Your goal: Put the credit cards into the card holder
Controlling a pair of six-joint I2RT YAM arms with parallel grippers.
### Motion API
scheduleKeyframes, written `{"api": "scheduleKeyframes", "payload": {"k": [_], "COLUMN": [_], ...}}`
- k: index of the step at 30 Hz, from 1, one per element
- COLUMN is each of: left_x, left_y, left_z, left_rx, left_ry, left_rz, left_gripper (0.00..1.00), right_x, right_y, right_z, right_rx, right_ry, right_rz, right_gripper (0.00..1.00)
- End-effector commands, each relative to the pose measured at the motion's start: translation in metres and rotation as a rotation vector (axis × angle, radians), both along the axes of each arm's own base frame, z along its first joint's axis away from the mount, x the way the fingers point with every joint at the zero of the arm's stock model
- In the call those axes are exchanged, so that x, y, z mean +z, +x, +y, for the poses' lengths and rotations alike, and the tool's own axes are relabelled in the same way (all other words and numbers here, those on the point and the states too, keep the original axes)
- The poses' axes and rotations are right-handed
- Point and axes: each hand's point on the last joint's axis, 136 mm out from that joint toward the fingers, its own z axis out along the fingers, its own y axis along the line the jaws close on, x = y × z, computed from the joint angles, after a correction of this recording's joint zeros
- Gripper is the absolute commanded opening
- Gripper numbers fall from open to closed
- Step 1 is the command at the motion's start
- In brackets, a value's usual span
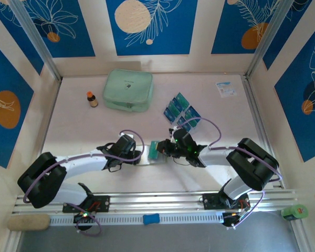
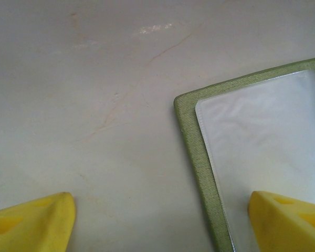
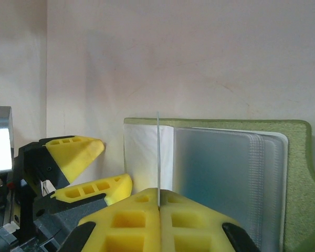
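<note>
Pinching a credit card (image 3: 158, 157) edge-on, right fingers (image 3: 131, 223) overhang the card holder (image 3: 299, 173); left fingers (image 2: 31, 223) gape astride its corner.

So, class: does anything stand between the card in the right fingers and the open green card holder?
Nothing visible does. The thin card, pinched edge-on in the right fingers, stands at the olive-green folding holder's clear plastic sleeves. The open left fingers sit off to one side.

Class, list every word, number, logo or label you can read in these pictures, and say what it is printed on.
Nothing here can be read and quoted.
On the mint pouch: a small dark mark, too small to read.
On the paper packet: blue print, blurred.
On the credit cards: pale markings, too small to read.
</note>
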Motion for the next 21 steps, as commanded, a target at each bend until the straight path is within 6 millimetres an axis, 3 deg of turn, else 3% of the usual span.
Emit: {"api": "scheduleKeyframes", "payload": {"k": [1,21], "left_x": [-0.008,-0.007], "left_y": [-0.003,-0.003], "left_z": [0.012,0.012], "left_rx": [0.018,0.015], "left_ry": [0.046,0.044], "left_rz": [0.015,0.01], "left_gripper": [0.85,0.85], "right_x": [-0.003,-0.009], "right_y": [0.002,-0.002], "right_z": [0.0,0.011], "right_rx": [0.001,0.031], "right_ry": [0.0,0.021], "right_rz": [-0.017,0.002], "right_gripper": [0.0,0.0]}}
